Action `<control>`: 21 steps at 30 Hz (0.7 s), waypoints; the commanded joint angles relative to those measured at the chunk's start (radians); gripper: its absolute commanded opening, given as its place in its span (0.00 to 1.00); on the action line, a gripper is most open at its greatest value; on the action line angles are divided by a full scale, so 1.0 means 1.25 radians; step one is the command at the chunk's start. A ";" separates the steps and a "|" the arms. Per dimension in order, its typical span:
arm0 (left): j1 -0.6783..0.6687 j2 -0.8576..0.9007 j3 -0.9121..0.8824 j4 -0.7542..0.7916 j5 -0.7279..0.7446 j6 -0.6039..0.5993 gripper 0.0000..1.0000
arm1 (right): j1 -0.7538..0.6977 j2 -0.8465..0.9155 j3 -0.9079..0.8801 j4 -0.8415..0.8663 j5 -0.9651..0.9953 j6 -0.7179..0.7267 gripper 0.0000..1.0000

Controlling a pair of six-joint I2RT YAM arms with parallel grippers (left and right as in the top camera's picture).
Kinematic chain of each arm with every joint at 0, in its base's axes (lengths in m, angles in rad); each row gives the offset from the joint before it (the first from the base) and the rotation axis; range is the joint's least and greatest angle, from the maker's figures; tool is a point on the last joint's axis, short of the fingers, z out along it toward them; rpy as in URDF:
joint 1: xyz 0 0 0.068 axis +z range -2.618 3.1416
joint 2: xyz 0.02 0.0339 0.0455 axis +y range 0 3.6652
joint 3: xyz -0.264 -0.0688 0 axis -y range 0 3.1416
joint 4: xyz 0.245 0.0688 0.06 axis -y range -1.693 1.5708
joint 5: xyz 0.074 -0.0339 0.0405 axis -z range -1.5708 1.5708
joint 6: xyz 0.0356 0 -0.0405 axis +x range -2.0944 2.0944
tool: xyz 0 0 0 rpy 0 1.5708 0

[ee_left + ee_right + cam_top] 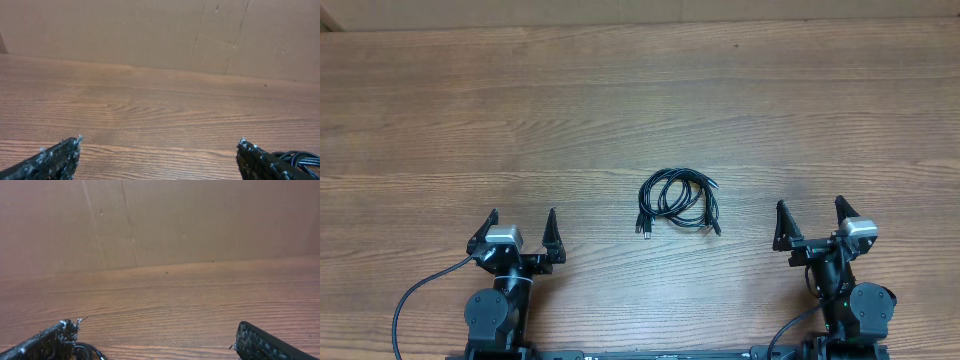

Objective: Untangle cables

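The black 2-finger left gripper (522, 214) and the matching right gripper (810, 203) sit at the near edge of the brown wood-grain table (620, 100). Both have their jaws spread wide and hold nothing. Between them and a little farther out, the thin black cables (678, 203) lie in 1 loosely coiled tangle, apart from both grippers. A tan cardboard wall (150, 30) stands behind the table.

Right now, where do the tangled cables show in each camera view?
Overhead: cables at the picture's centre.
Left wrist: bottom right corner, partly cut off.
Right wrist: bottom left edge, only a loop showing.
Shared landmark: the wooden table under them.
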 commanded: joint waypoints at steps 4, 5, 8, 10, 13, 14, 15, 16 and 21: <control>0.009 -0.007 -0.003 0.001 0.010 0.008 1.00 | -0.001 -0.009 -0.008 0.003 0.008 0.002 1.00; 0.009 -0.007 -0.003 0.001 0.010 0.008 1.00 | -0.001 -0.009 -0.008 0.003 0.008 0.002 1.00; 0.009 -0.007 -0.003 0.001 0.009 0.009 1.00 | -0.001 -0.009 -0.008 0.003 0.008 0.002 1.00; 0.009 -0.007 -0.003 0.000 0.010 0.008 1.00 | -0.001 -0.009 -0.008 0.003 0.008 0.002 1.00; 0.008 -0.005 -0.002 -0.001 0.025 -0.008 1.00 | -0.001 -0.009 -0.008 0.003 0.008 0.002 1.00; 0.008 -0.004 -0.002 0.000 0.025 -0.007 1.00 | -0.001 -0.009 -0.008 0.003 0.008 0.002 1.00; 0.008 0.000 -0.002 0.000 0.024 -0.007 1.00 | -0.001 -0.009 -0.008 0.003 0.008 0.002 1.00; 0.008 0.006 -0.002 0.000 0.025 -0.007 1.00 | -0.001 -0.009 -0.008 0.003 0.008 0.002 1.00; 0.008 0.009 -0.002 0.006 0.037 -0.032 1.00 | -0.001 -0.009 -0.008 0.002 0.008 0.002 1.00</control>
